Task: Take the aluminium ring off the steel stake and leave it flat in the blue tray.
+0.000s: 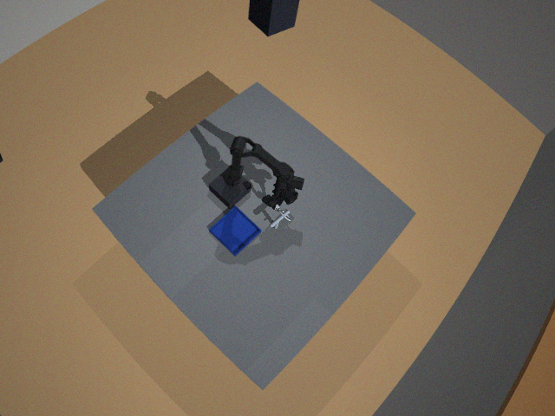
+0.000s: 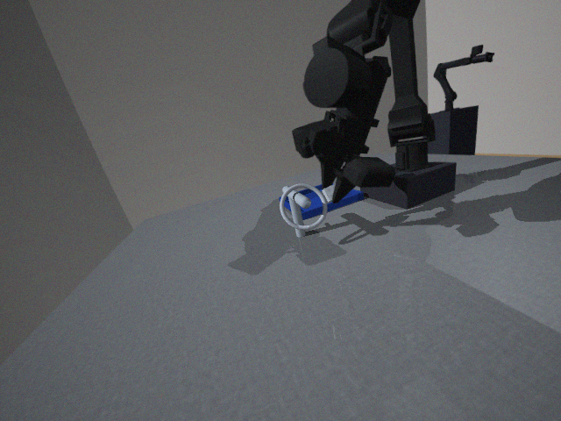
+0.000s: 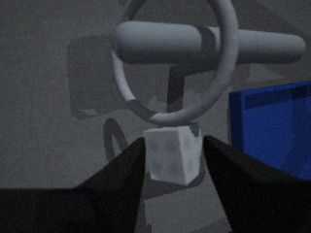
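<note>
Aluminium ring (image 1: 288,218) (image 2: 303,226) (image 3: 170,117): on edge around cross-bar (image 1: 277,222) (image 2: 301,200) (image 3: 157,43); welded tab (image 2: 328,194) (image 3: 165,152) clamped in gripper (image 1: 276,205) (image 2: 330,194) (image 3: 174,143), jaws partly open.

Background arm (image 2: 462,62), one, dark, jointed, stood on a dark block-shaped pedestal (image 2: 468,131), well beyond the worktop (image 1: 188,277) (image 2: 226,339). Dark box-like block (image 1: 272,16), one, partly in view at the top view's upper edge, on tan flooring (image 1: 381,98). Walls (image 1: 492,71) (image 2: 190,90), grey, plain.
</note>
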`<action>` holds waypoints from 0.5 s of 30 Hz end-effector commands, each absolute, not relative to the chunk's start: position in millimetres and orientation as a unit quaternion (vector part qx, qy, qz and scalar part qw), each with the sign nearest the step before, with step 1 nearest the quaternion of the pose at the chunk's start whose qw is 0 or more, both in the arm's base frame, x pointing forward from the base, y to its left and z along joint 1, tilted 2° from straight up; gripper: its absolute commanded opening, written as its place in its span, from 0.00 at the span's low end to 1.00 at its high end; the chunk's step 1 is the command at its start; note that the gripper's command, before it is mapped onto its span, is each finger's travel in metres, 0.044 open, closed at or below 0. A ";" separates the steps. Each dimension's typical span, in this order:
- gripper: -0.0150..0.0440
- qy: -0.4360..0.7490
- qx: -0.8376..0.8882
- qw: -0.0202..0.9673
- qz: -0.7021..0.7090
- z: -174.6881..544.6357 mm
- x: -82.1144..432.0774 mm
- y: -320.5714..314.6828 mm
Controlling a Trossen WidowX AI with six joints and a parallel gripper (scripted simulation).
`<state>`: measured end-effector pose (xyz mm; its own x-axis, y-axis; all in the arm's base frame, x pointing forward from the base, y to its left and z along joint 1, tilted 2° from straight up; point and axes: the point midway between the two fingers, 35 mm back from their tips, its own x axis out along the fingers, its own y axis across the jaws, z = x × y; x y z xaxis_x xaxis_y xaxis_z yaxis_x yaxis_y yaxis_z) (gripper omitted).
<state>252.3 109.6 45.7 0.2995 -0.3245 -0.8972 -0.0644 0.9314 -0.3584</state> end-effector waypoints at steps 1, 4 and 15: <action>0.25 0.583 -0.164 0.791 -0.085 48.7 253.9 112.0; 0.25 0.583 -0.164 0.791 -0.084 50.5 253.6 114.3; 0.25 0.583 -0.164 0.791 -0.084 54.1 253.0 119.0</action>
